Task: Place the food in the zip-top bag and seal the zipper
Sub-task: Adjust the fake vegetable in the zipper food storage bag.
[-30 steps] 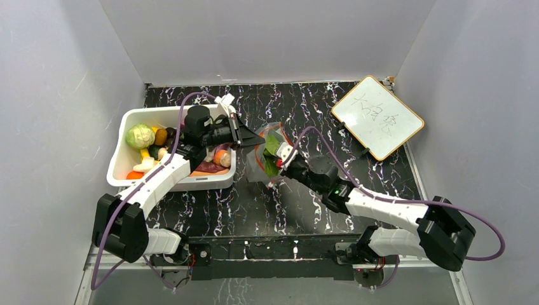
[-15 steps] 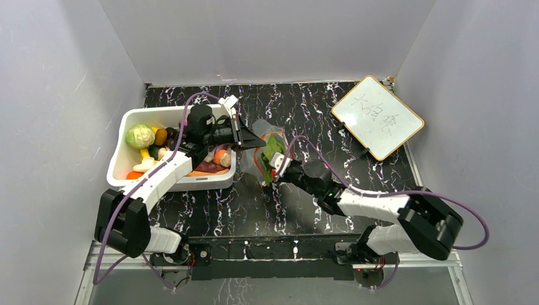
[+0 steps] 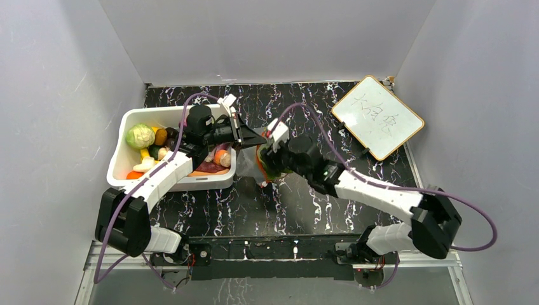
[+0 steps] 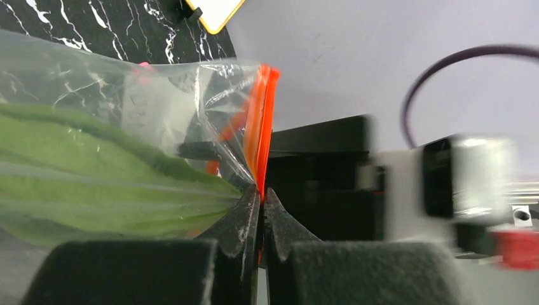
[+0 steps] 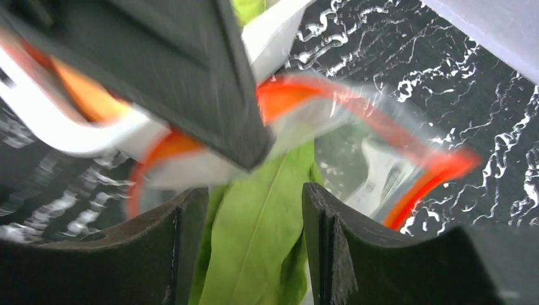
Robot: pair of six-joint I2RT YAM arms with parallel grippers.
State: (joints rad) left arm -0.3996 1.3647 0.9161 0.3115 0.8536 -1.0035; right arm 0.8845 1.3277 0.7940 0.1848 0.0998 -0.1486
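Over black marbled tabletop (image 3: 318, 101), at three o'clock of white plastic bin (image 3: 121, 159), clamps red-orange zipper (image 4: 264, 114) of clear zip-top bag (image 4: 159, 108) in clenched left gripper (image 4: 260, 210), propping mouth for loading. Straddles bagged green leaf toy (image 5: 260, 216) with released right gripper (image 5: 253, 194).

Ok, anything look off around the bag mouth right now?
Yes: the green leaf pokes out of the mouth of the zip-top bag, crossing the zipper, between the open jaws of the right gripper. It would likely block sealing.

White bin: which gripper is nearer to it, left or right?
Left. The left gripper sits just beyond the white bin's rim, pinching the zipper; the right gripper is farther off, at the green leaf.
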